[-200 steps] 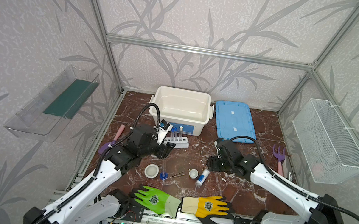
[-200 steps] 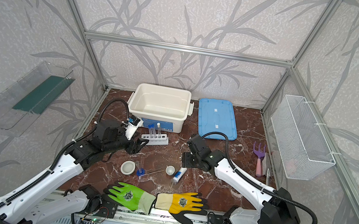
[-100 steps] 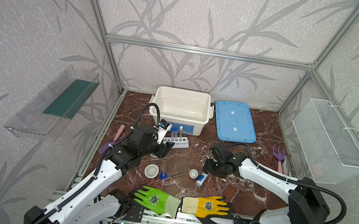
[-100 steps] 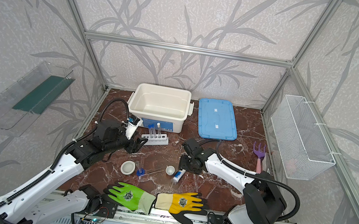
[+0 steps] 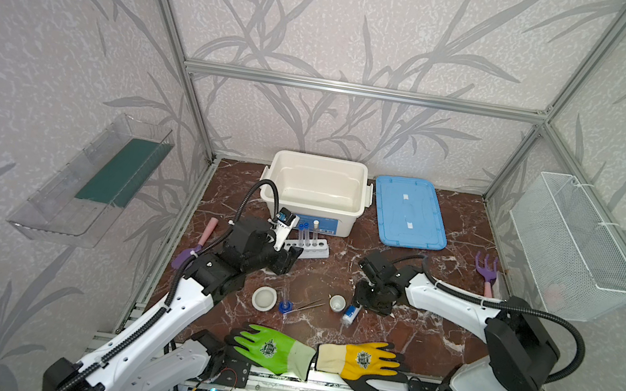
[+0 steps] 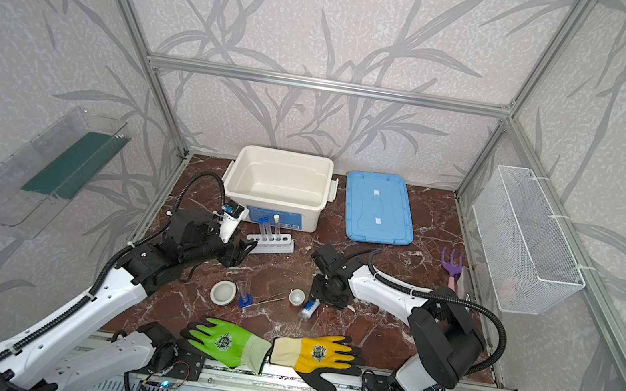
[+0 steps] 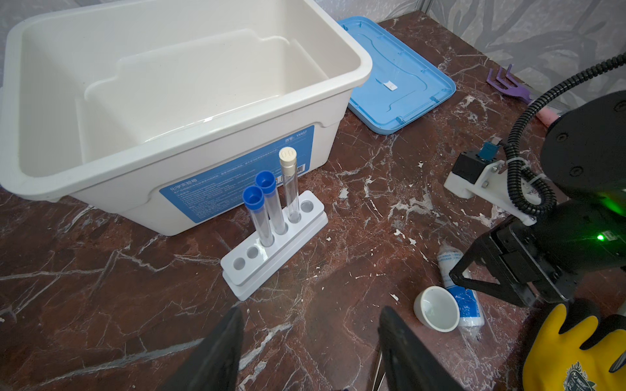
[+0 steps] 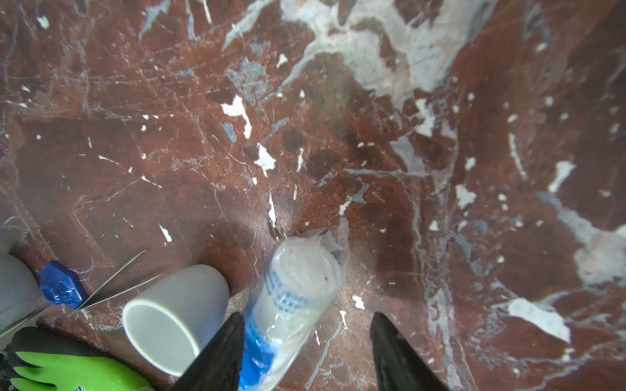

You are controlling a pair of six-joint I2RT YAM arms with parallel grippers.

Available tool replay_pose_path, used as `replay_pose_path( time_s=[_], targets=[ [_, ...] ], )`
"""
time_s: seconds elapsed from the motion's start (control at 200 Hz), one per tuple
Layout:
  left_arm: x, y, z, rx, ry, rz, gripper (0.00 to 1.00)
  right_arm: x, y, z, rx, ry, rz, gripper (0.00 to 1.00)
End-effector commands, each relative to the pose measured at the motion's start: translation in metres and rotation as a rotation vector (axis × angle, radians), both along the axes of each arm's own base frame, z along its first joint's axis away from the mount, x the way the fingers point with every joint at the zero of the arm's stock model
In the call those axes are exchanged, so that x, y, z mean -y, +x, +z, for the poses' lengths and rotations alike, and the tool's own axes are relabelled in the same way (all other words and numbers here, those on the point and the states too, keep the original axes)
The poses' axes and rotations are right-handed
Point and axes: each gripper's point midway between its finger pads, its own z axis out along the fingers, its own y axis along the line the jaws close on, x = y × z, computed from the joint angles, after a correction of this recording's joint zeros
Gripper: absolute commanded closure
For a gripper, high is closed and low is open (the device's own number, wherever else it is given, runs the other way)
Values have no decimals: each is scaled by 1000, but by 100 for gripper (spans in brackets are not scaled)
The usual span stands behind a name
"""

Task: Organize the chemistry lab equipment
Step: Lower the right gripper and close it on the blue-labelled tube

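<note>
A white rack [image 5: 307, 247] holding three capped test tubes [image 7: 269, 210] stands in front of the bin. My left gripper [image 7: 310, 313] hovers open and empty just short of the rack. Nearer the front lie a flat white dish [image 5: 264, 298], a blue-based cylinder [image 5: 285, 305], metal tweezers [image 5: 307, 305], a small white cup dish [image 8: 172, 315] and a plastic-wrapped, blue-labelled bottle [image 8: 294, 291] on its side. My right gripper [image 8: 306, 318] is open low over the bottle. One finger sits between the cup and the bottle, the other on the bottle's far side.
An empty white bin [image 5: 314, 206] and its blue lid [image 5: 409, 213] sit at the back. Green [image 5: 271, 350] and yellow [image 5: 362, 359] gloves lie at the front edge. A purple rake [image 5: 486, 268] lies at the right and a pink-handled tool [image 5: 207, 233] at the left. A wire basket [image 5: 573, 244] hangs on the right wall.
My right gripper has come forward and down over the bottle, and its jaws have narrowed a little. The left arm has stayed still.
</note>
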Motion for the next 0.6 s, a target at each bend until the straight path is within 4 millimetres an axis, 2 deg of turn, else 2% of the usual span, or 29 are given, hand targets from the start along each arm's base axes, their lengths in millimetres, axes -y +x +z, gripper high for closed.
replay_pose_path(
  time_s=[0.0,0.595],
  targets=[
    [1,-1,9,10,7,-11,36,-8,2,2,-11,13,-29,42],
    [-2,-1,10,19,15,-5,36,-17,-2,-14,-75,-32,-67,55]
  ],
)
